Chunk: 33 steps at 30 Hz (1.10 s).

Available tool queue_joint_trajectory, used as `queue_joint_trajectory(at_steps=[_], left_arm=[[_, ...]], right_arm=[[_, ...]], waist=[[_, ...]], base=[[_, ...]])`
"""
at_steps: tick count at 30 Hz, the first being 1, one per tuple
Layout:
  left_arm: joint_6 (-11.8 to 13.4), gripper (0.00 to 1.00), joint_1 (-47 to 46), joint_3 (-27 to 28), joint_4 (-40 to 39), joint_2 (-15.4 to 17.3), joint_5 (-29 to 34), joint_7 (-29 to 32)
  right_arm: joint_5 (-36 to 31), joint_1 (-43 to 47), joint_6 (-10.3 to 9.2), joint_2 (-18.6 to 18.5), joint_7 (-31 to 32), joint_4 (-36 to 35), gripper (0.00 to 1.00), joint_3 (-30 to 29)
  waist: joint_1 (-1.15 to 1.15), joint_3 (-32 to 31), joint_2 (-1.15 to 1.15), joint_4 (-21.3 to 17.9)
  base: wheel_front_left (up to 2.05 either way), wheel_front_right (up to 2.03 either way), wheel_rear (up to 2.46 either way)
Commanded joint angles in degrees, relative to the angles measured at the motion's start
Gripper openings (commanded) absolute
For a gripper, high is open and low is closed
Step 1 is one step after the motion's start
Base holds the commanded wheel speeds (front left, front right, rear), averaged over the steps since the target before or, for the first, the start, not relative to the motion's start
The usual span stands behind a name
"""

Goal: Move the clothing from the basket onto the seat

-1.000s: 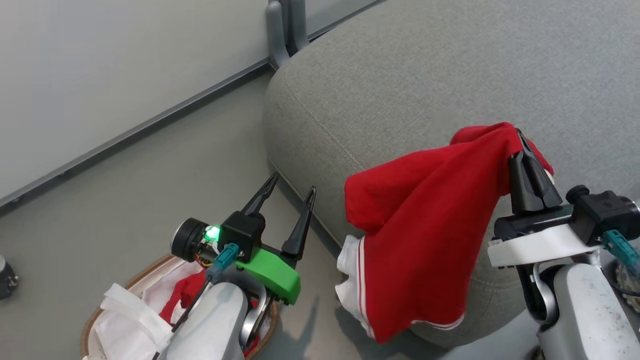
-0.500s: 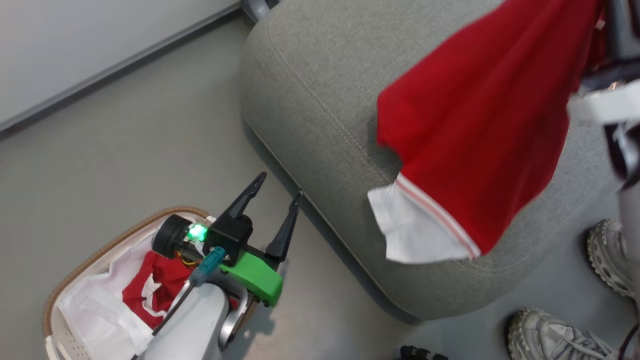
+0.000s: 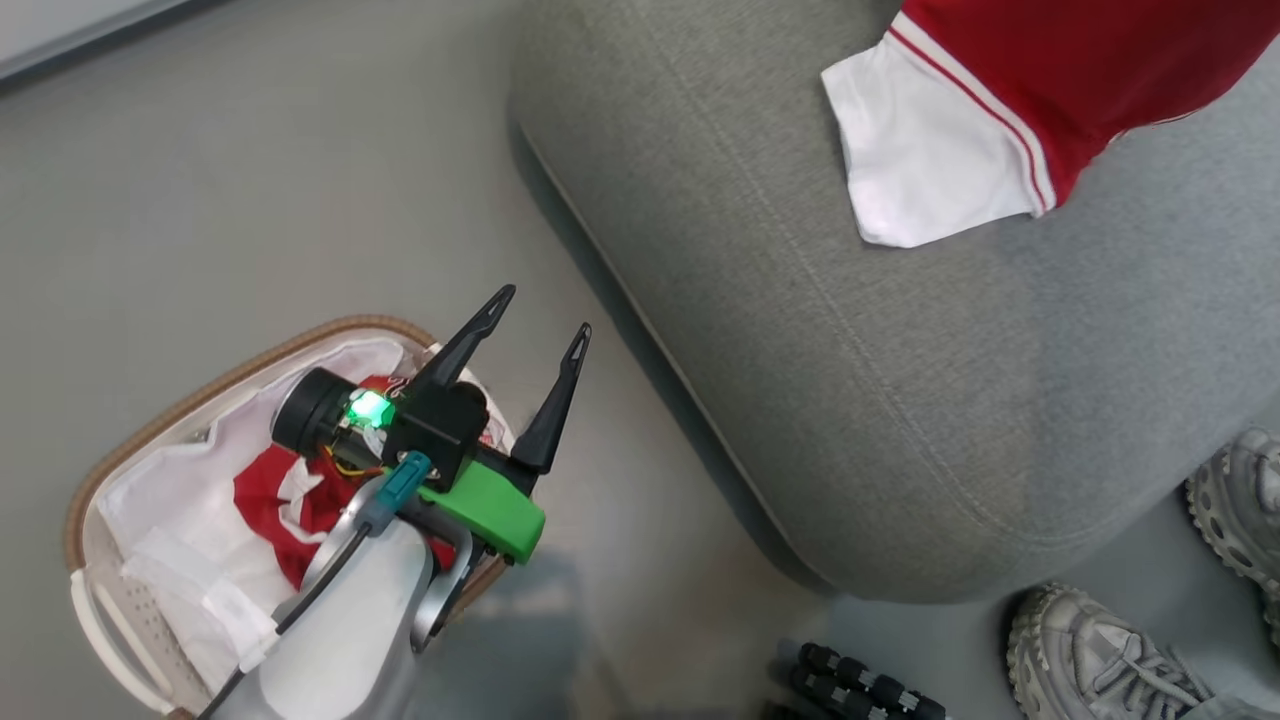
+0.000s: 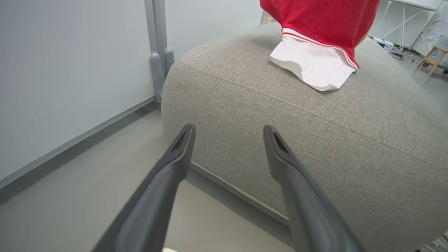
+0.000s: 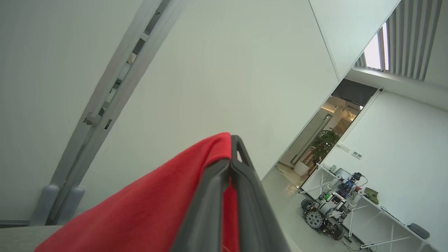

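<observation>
A red garment with a white sleeve panel and striped trim point(image 3: 1000, 110) hangs over the grey seat point(image 3: 900, 400), its white panel point(image 4: 311, 66) resting on the cushion. My right gripper point(image 5: 231, 154) is shut on its red fabric point(image 5: 150, 213), fingers pressed together and pointing up. My left gripper point(image 3: 540, 315) is open and empty, held above the cream basket point(image 3: 90, 620) with its brown rim, fingertips toward the seat's edge point(image 4: 227, 131). A second red garment point(image 3: 275, 495) lies on the white liner point(image 3: 190, 520) inside the basket, partly hidden by my left arm.
A person's grey shoes point(image 3: 1100, 650) stand on the floor by the seat's front corner, near a black ribbed object point(image 3: 860, 685). A grey post point(image 4: 159, 52) rises along the wall behind the seat. Another wheeled robot point(image 5: 329, 210) stands far off.
The head camera has tilted down and the picture shifted. The red garment has been carried further over the seat, and its white panel now rests on the cushion. My left gripper stays open over the basket.
</observation>
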Motion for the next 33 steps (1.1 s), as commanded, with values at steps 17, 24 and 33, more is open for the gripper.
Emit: queue_joint_trajectory(at_steps=[17, 24, 33], left_arm=[[0.3, 1.00, -0.3, 2.7, 2.9, -0.7, -0.7, 0.0], [1.0, 1.00, 3.0, 7.1, 3.4, -2.4, -1.0, 0.0], [2.2, 1.00, 8.7, 16.5, 2.5, -4.8, -0.9, 0.0]], right_arm=[[0.5, 27.5, -0.08, 11.5, -0.1, 8.1, 1.00, -9.3], [1.6, 35.6, -0.08, 12.6, -0.1, 2.8, 1.00, -8.5], [5.8, 37.2, -0.08, 14.7, -0.1, -3.7, 1.00, -0.4]], waist=[[-0.01, 0.4, 0.00, 5.5], [-0.01, -4.4, 0.00, 7.3], [-0.01, -10.6, 0.00, 12.6]], base=[[0.00, 0.00, 0.00], [0.00, 0.00, 0.00], [0.00, 0.00, 0.00]])
